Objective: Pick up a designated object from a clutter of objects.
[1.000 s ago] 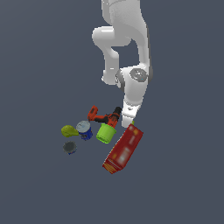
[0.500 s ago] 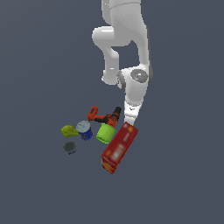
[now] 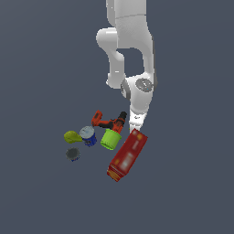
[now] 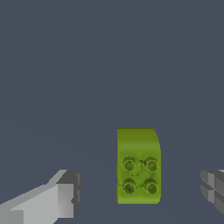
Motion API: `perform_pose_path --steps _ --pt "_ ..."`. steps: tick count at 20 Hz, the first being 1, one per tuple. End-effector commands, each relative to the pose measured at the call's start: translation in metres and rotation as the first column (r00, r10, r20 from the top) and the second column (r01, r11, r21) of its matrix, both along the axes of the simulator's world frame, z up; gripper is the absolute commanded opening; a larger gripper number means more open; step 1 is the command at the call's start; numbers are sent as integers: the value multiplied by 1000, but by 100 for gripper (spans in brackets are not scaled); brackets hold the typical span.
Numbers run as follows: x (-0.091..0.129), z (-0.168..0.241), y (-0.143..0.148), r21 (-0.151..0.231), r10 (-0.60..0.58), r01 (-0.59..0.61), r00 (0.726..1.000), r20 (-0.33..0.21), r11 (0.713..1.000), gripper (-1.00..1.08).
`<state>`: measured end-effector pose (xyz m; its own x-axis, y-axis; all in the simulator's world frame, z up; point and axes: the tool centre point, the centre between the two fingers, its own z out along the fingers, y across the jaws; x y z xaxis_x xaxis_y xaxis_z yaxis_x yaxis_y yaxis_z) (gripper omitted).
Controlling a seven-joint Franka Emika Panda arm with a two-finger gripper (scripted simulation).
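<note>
Hanging low, the tool [image 4: 140, 192] stands wide with the lime-green studded block [image 4: 138, 165] between its fingers [image 4: 65, 197], neither touching. Bare floor [image 4: 109, 57] lies beyond the block. Outside, the red box [image 3: 128, 154] sits just beside the tool.

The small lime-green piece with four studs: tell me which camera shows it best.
The wrist view. There the small lime-green piece sits unobstructed on the floor between the open gripper's fingers, studs clearly visible. In the exterior view it cannot be made out; the arm and the red box fill that spot.
</note>
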<state>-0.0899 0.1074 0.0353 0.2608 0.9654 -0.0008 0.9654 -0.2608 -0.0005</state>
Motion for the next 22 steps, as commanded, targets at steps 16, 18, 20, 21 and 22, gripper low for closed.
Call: perform_pose_path --steps 16,18,20,21,22 --pt "0 -23 0 0 2 -2 1000 1 1000 -100" --pt "0 -23 0 0 2 -2 1000 1 1000 -100" --pt "0 -23 0 0 2 -2 1000 1 1000 -100" --pt "1 -22 0 0 2 -2 1000 1 1000 -100" --pt "1 -22 1 0 2 -2 1000 1 1000 -100"
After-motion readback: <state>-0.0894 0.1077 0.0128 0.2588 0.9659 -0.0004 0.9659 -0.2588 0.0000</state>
